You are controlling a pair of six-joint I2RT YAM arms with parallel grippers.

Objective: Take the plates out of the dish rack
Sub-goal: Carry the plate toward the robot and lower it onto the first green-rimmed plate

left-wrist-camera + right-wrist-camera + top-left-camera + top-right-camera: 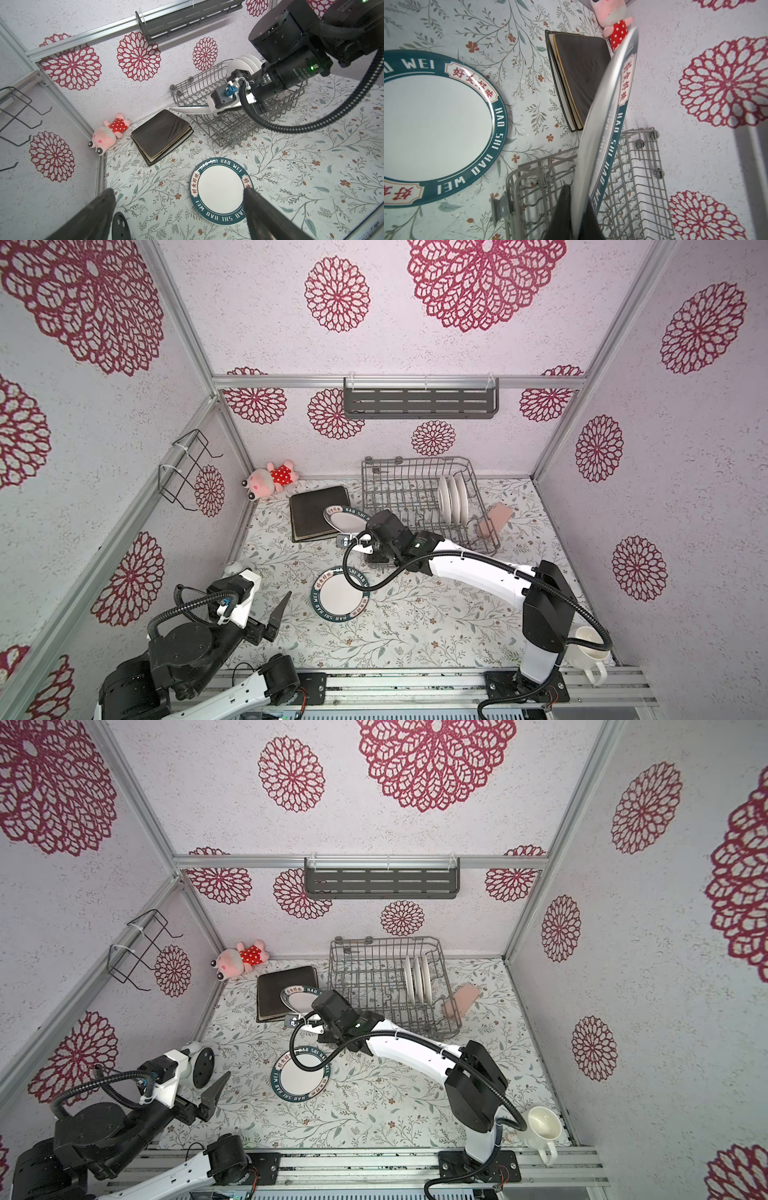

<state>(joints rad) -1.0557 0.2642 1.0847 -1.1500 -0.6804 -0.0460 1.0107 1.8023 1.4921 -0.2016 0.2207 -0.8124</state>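
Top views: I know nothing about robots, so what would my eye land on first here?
Probably the right gripper, shut on a round teal-rimmed plate that it holds tilted in the air just left of the dish rack, by a dark notebook. A matching plate lies flat on the flowered table in the middle, and three white plates stand upright in the rack.

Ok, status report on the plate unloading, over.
Left gripper open, off to the side. Right gripper shut on teal-rimmed plate, held aloft beside dish rack. Three white plates in rack. Dark notebook just beneath held plate.
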